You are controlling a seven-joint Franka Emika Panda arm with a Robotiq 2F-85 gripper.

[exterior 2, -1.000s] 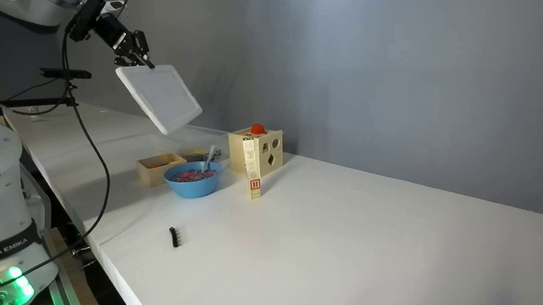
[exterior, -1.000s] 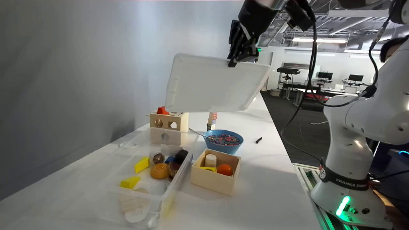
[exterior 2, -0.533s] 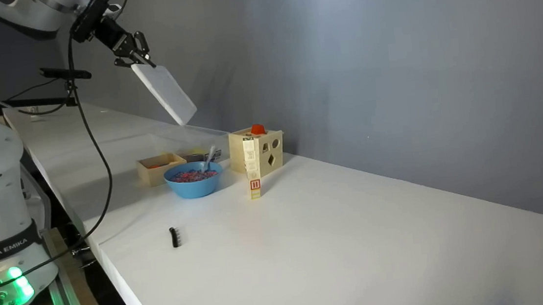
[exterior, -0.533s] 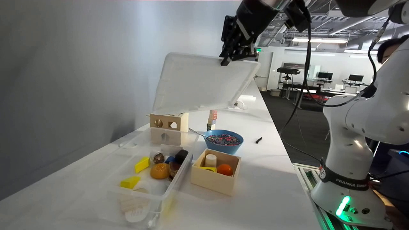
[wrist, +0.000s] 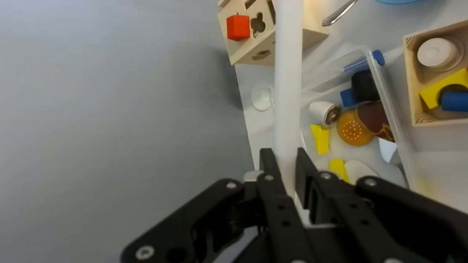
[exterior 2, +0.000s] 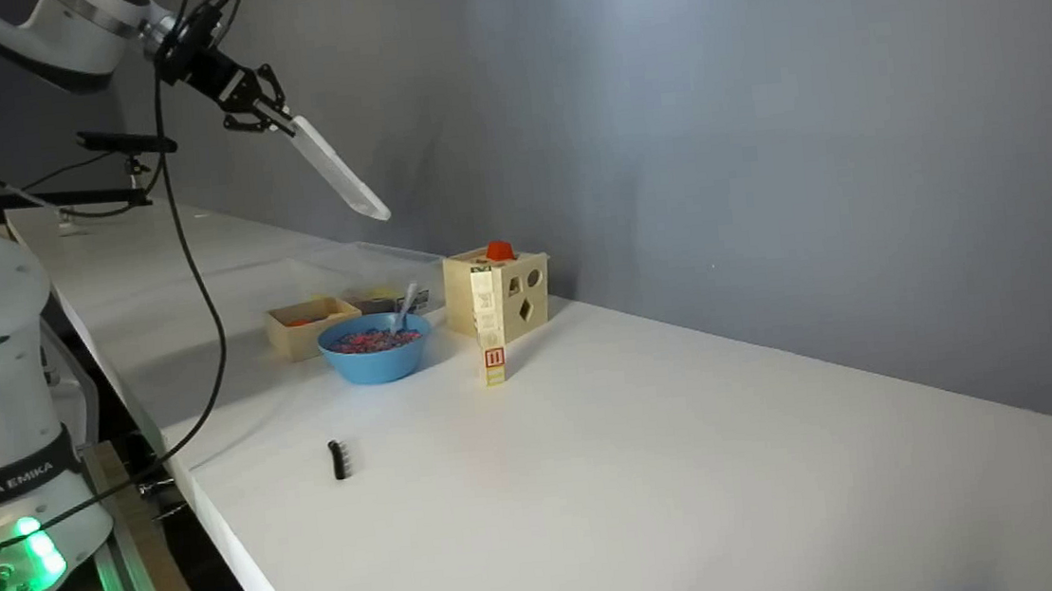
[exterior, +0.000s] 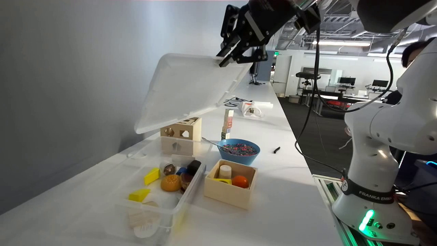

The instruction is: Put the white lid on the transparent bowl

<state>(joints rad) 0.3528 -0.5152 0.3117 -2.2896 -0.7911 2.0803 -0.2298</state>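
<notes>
The place looks like a robotics lab in an open-plan office. Beside one long edge of the counter (exterior: 283,212), a robot arm (exterior: 384,133) lettered FRANKA EMIKA stands on a metal frame (exterior 2: 119,586). Beyond that edge, towards the counter's far corner, are a dark floor (exterior: 293,111), desks (exterior: 319,92) with monitors (exterior: 380,83), a black device (exterior: 308,76) on a stand (exterior: 306,83) and a pale door (exterior: 282,72) near a green sign (exterior: 276,53). The bare ceiling (exterior: 341,27) carries strip lights (exterior: 341,43).
</notes>
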